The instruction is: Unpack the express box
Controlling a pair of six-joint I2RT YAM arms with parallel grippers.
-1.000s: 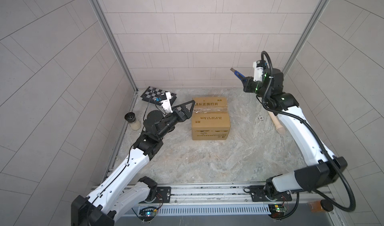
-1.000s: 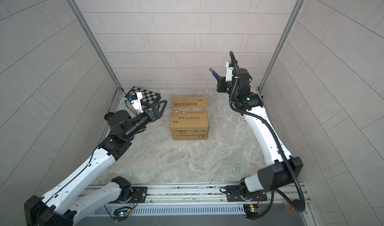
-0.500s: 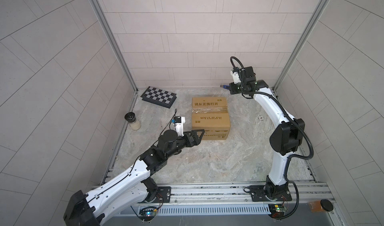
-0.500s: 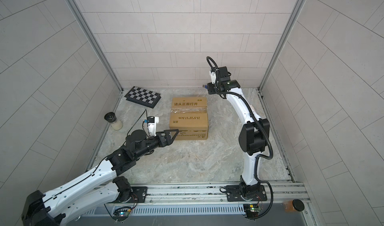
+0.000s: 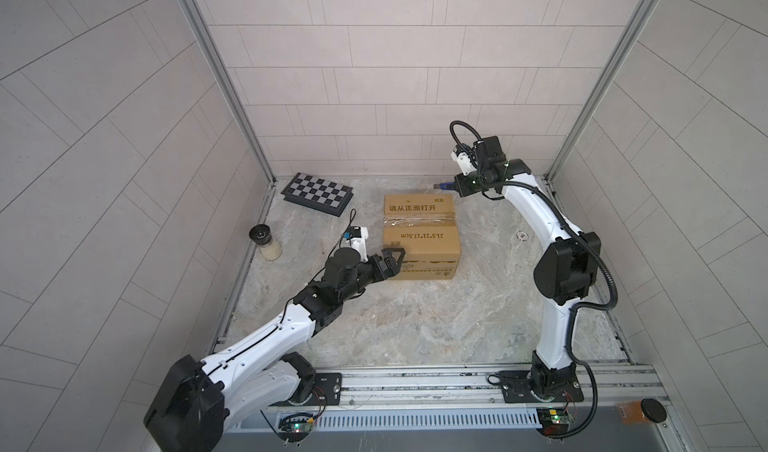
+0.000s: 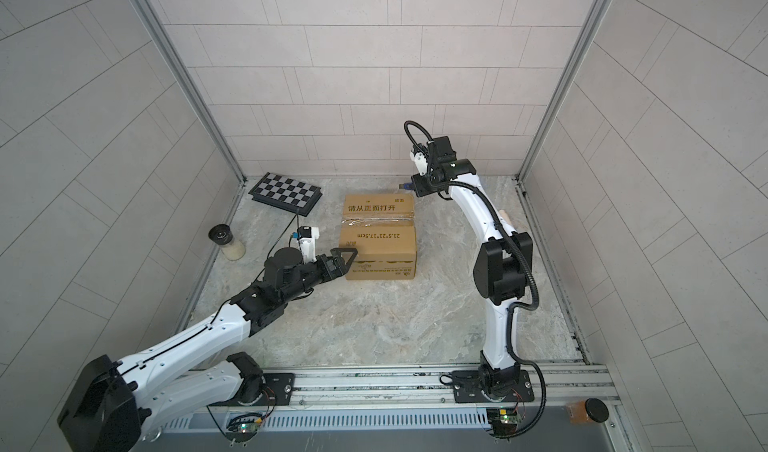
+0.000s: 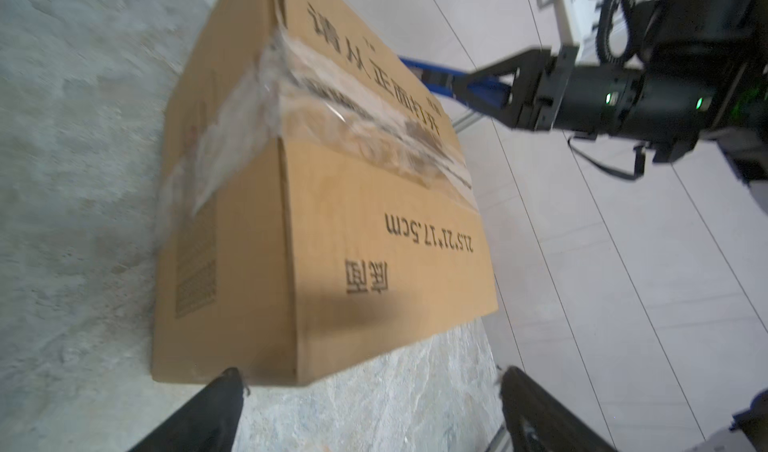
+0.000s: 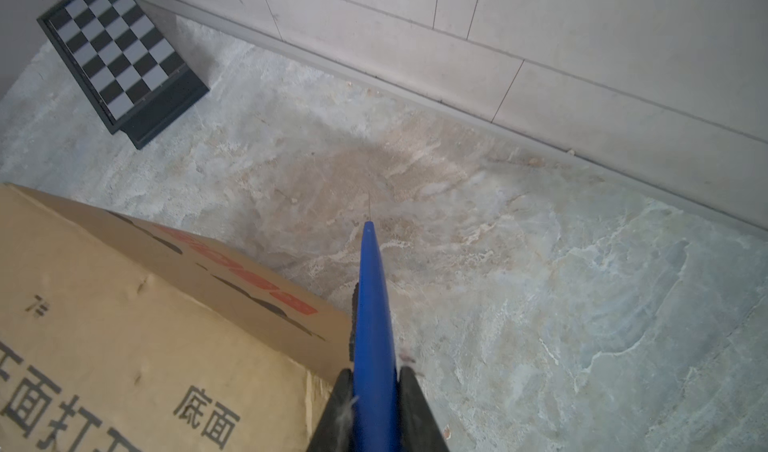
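2 top views look down; both wrist views near express box (image 7: 324,221).

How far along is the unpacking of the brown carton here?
Done: the right pincer is shut on a blue cutter. In hand: the cutter is poised by the far right corner of the express box; the open left pincer sits at its near left corner, seemingly to brace it. Left: the clear tape looks uncut, flaps closed, nothing out.
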